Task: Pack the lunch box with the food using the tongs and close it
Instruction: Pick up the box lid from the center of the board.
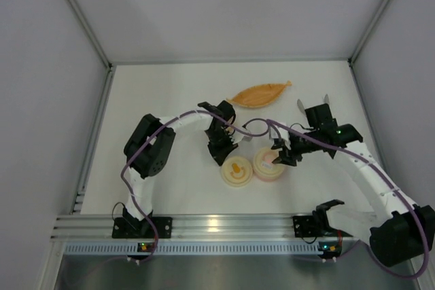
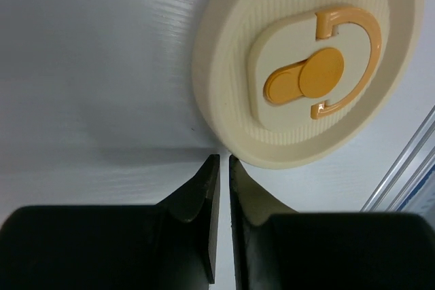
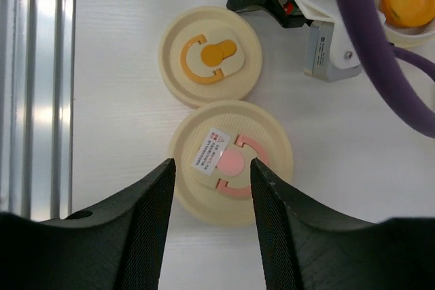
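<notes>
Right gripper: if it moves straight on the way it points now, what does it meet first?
Probably the pink-handled lid, lying straight ahead between the right gripper's open fingers; its depth is unclear.

We're over a white table point(image 1: 156, 93), and near its front edge two round cream boxes sit side by side, touching or close to it. The orange-handled box point(image 1: 236, 171) is on the left. The pink-handled box point(image 1: 268, 166) is on the right, with a sticker on its lid. Further back, well apart, lies a long orange leaf-shaped dish point(image 1: 262, 94). Slim silver tongs point(image 1: 300, 106) peek out far right, mostly hidden.
</notes>
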`<control>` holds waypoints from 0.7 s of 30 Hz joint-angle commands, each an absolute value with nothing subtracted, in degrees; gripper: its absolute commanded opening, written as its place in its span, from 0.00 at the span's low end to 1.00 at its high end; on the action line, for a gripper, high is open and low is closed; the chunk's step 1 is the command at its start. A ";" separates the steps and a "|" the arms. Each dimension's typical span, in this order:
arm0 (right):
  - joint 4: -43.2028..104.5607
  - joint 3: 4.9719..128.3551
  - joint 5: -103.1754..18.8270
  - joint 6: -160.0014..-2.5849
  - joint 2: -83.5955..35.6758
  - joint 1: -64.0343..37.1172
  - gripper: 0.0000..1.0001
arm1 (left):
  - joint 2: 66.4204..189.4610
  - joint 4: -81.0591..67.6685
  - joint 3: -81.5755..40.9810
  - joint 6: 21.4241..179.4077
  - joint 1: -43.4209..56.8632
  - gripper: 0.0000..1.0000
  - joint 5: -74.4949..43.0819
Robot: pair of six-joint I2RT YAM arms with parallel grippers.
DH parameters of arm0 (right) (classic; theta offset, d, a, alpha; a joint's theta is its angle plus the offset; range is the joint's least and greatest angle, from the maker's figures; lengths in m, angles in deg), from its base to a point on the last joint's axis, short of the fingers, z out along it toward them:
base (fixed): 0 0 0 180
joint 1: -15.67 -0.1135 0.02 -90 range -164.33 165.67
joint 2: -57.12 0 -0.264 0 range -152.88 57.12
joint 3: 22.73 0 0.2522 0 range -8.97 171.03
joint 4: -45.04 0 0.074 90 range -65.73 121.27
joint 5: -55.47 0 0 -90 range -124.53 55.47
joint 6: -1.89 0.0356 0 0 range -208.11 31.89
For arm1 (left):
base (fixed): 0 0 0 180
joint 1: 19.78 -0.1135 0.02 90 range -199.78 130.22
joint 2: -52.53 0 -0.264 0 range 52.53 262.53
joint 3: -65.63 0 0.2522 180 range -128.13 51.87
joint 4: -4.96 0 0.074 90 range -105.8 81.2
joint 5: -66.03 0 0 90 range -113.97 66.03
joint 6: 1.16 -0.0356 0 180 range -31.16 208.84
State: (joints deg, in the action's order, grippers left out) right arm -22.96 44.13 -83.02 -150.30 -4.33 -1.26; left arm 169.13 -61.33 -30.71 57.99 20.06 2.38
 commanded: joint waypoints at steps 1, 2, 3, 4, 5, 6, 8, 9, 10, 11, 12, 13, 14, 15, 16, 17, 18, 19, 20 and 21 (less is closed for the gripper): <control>-11.20 41.49 -81.20 -149.98 -0.82 -4.27 0.48 | 164.51 -58.20 -31.62 62.98 19.69 0.17 4.59; -10.31 40.61 -81.12 -150.68 0.16 -4.72 0.48 | 164.51 -57.93 -32.93 64.04 19.34 0.20 5.21; -9.51 39.21 -81.29 -151.21 1.91 -5.68 0.48 | 164.51 -57.93 -33.55 65.18 19.25 0.22 5.91; -8.64 38.50 -81.47 -151.56 2.71 -6.47 0.48 | 164.59 -57.93 -34.17 66.85 19.25 0.25 7.57; -7.41 37.88 -81.55 -152.87 3.50 -7.00 0.48 | 164.94 -57.84 -35.04 67.56 19.25 0.26 8.37; -7.31 36.66 -81.64 -153.75 4.55 -8.57 0.48 | 165.12 -57.67 -35.40 68.35 19.25 0.27 8.99; -6.35 35.42 -81.64 -156.47 5.35 -10.16 0.48 | 165.65 -57.32 -36.02 70.02 18.81 0.27 10.22; -6.34 34.37 -81.47 -157.44 5.53 -11.74 0.48 | 165.91 -56.88 -36.37 70.64 18.54 0.27 10.40; -5.99 33.92 -81.29 -158.32 5.53 -12.54 0.47 | 166.26 -56.88 -36.72 71.43 18.37 0.27 11.01; -5.12 33.31 -80.94 -158.51 5.53 -13.24 0.47 | 166.53 -56.96 -36.98 71.61 18.02 0.28 11.36; -4.16 32.78 -80.85 -158.60 5.18 -14.90 0.47 | 167.05 -56.96 -37.16 71.87 17.93 0.28 11.45; -3.36 32.52 -80.76 -158.60 5.00 -15.96 0.46 | 167.14 -56.96 -37.34 71.96 17.93 0.29 11.71; -1.61 31.90 -79.98 -157.99 4.57 -18.15 0.46 | 167.40 -56.88 -37.34 72.05 17.93 0.32 12.50; -0.47 31.46 -79.45 -157.72 4.39 -19.47 0.45 | 167.67 -56.70 -37.34 72.40 17.93 0.32 12.77; 0.68 30.94 -78.84 -157.11 3.95 -20.71 0.45 | 167.85 -56.44 -37.51 72.92 17.93 0.33 13.12; 1.99 29.97 -77.70 -156.93 3.51 -22.98 0.43 | 168.20 -56.44 -37.51 73.19 17.93 0.35 13.56; 2.96 29.62 -77.08 -157.01 2.29 -24.05 0.43 | 168.46 -56.44 -37.60 73.28 17.93 0.35 13.65; 4.80 29.35 -76.64 -156.93 1.41 -25.02 0.42 | 168.98 -56.26 -37.60 73.45 17.93 0.35 13.65; 5.60 29.26 -75.94 -156.84 0.35 -25.72 0.42 | 169.25 -56.09 -37.51 73.46 17.93 0.35 13.65; 6.48 29.09 -75.49 -156.75 -1.57 -27.29 0.41 | 169.60 -55.91 -37.43 73.72 17.93 0.35 13.30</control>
